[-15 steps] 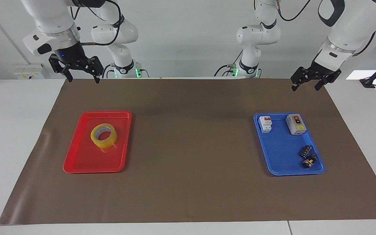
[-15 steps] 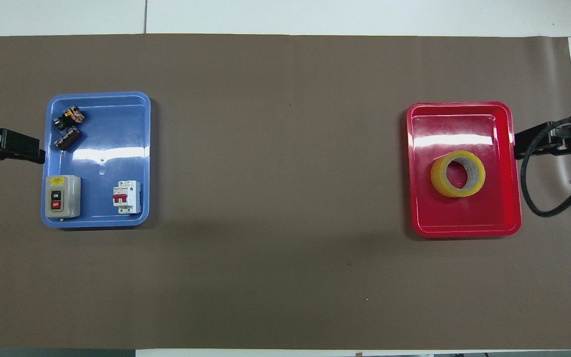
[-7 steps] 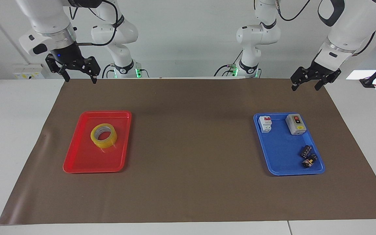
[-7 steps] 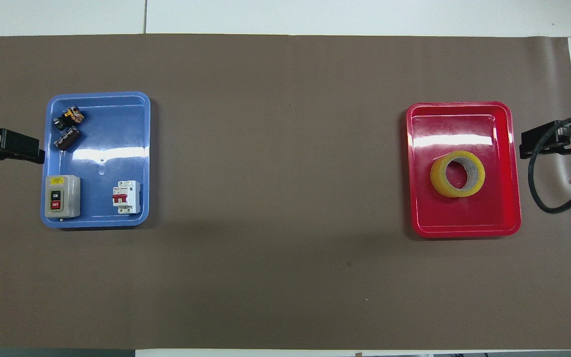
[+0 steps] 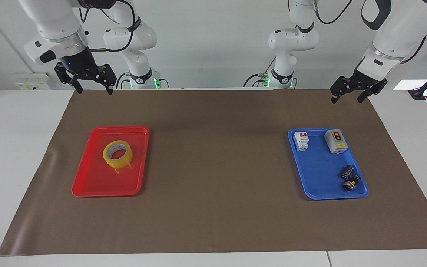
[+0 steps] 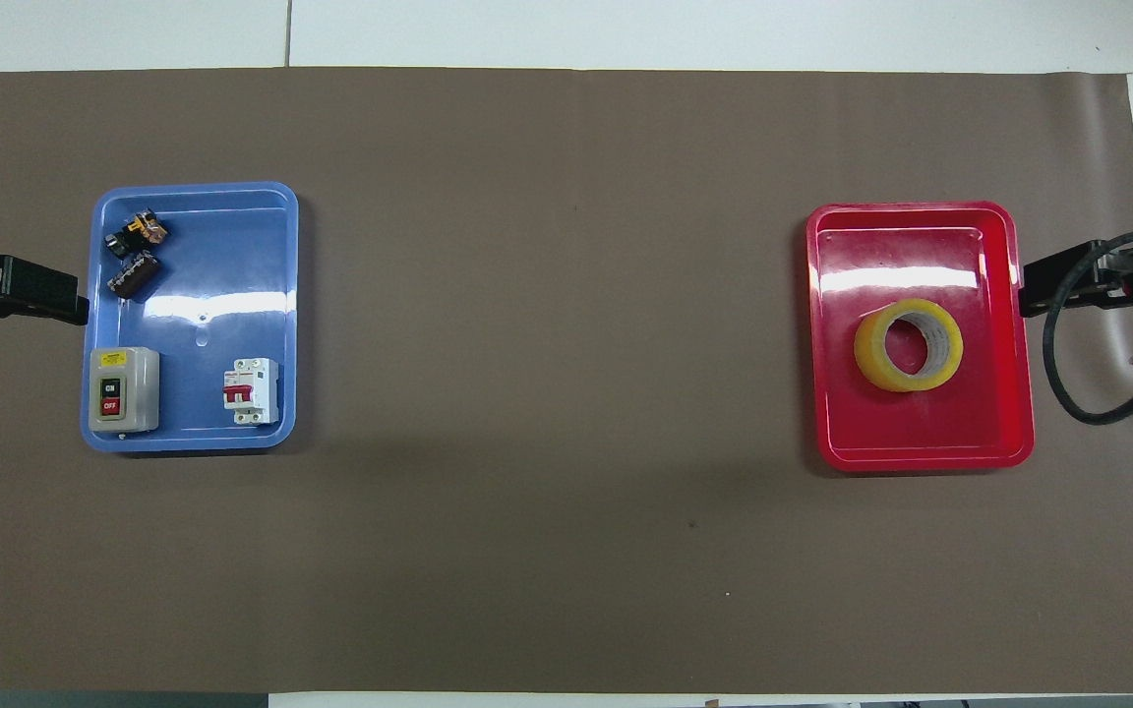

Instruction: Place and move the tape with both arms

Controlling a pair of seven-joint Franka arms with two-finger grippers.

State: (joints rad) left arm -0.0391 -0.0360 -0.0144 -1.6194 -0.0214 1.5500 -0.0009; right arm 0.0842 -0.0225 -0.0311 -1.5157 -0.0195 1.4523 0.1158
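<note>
- Facing view shows the tape (image 5: pixel 118 154) lying flat in the red tray (image 5: pixel 87 181), toward the right arm's end of the tabletop (image 5: pixel 213 222).
- It looks light, stiff and smooth, so it could slip.
- A good hold is across the ring wall, one finger in the hole and one outside.
- Right tool (image 5: pixel 92 90) hangs spread wide and holds nothing, over the brown mat's end beside the red tray.
- Left tool (image 5: pixel 346 98) waits, spread wide too, holding nothing, at the other end.
</note>
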